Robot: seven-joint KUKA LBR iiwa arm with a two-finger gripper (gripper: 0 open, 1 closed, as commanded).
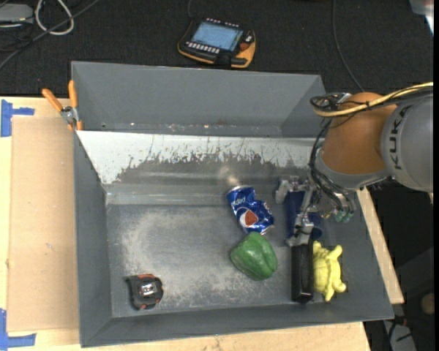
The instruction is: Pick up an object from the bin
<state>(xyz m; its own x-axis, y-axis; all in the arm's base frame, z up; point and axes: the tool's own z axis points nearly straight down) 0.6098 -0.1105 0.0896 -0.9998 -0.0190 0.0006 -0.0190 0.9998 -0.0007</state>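
my hand (302, 231) hangs low in the bin (168, 247), at the far end of a black bar (301, 273). i take this bar as my mark for all places. whether the hand is spread or pressed together i cannot tell, and i see nothing held in it.

the bar lies flat, and its long axis runs from the far wall toward the near wall - so it points away from my hand, toward the near rim. i judge it is the nearest thing to take, and the grip should cross its narrow width, not its length.

on the right side of the bar, touching it or almost, is a yellow rubber toy (328, 270), and behind the toy the sloped right wall comes soon. there is little room on that side.

to the left of the bar is a green pepper (254, 257) with a small gap between them, and farther back-left a crushed blue can (250, 210). a tape measure (145, 291) is well apart to the left - no trouble from it.
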